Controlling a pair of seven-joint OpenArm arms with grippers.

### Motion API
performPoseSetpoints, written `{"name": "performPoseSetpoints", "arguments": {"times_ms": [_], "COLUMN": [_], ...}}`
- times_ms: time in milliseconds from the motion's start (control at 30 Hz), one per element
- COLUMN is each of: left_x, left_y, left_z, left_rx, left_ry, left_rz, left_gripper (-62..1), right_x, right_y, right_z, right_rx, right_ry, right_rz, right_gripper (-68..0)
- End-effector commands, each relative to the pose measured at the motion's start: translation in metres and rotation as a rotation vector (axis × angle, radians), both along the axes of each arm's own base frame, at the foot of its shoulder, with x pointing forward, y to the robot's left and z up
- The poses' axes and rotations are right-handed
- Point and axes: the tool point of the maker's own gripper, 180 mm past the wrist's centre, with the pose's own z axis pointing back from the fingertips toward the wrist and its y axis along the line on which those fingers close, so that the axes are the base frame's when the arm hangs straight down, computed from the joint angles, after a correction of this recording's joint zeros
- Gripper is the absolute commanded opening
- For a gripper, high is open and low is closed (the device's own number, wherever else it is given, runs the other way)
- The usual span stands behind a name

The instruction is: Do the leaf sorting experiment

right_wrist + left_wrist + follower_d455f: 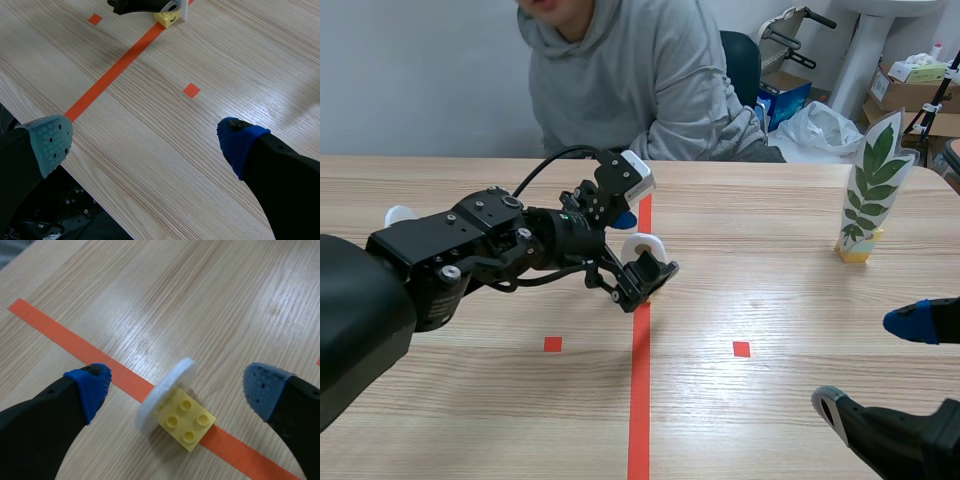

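The left gripper (177, 386) is spread wide, one blue dotted pad on either side of a small yellow studded plastic brick (188, 421) and touching nothing, so nothing is pinched yet. A thick white disc stands upright at the brick's far edge, and the pair sits on the orange-red tape line (60, 332) near the middle of the pale wooden table (770, 300). I cannot tell what, if anything, the disc's face carries. It looks light and top-heavy: the disc is thick and probably soft, prone to pulling free of its base, while the brick is hard, smooth and flat-sided. The surer hold seems to be low on the brick's two opposite sides, closing squarely so that it neither skids along the table nor tips. Well apart, toward the right edge, a tall white card printed with a green compound leaf (872, 180) stands in its own yellow base. The right gripper (145, 145) hangs low at the near right with its fingers spread and nothing between them. A person in a grey hooded top (620, 90) sits across the table
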Motion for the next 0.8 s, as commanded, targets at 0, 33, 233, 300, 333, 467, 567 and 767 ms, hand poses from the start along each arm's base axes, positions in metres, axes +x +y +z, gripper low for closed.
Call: {"name": "performPoseSetpoints", "arguments": {"times_ms": [0,33,233,300,333,467,567,767], "left_x": [0.0058,0.0056,0.0059,0.0057,0.0057,0.0057,0.0056,0.0025], "left_y": [-0.0034,-0.0031,-0.0016,-0.002,-0.002,-0.002,-0.0021,-0.0016], "left_z": [0.0124,0.0116,0.0104,0.0104,0.0104,0.0105,0.0104,0.0076], "left_rx": [-0.025,-0.025,-0.019,-0.02,-0.02,-0.021,-0.021,-0.024], "left_ry": [-0.032,-0.03,-0.029,-0.028,-0.028,-0.028,-0.028,-0.018], "left_rz": [-0.005,-0.005,-0.001,-0.001,-0.001,-0.001,-0.001,-0.003], "left_gripper": [-11.6,-14.6,-32.6,-37.7,-40.1,-47.1,-51.1,-56.7], "right_x": [0.0027,0.0027,0.0027,0.0027,0.0027,0.0027,0.0027,0.0029], "right_y": [-0.0009,-0.0009,-0.0009,-0.0009,-0.0009,-0.0009,-0.0009,-0.0008], "right_z": [0.0037,0.0038,0.0038,0.0038,0.0038,0.0038,0.0038,0.0039], "right_rx": [0.003,0.003,0.003,0.003,0.003,0.003,0.003,0.004], "right_ry": [-0.016,-0.016,-0.016,-0.016,-0.016,-0.016,-0.016,-0.017], "right_rz": [0.009,0.009,0.009,0.009,0.009,0.009,0.009,0.009], "right_gripper": [-8.5,-8.5,-8.5,-8.5,-8.5,-8.5,-8.5,-8.5]}}
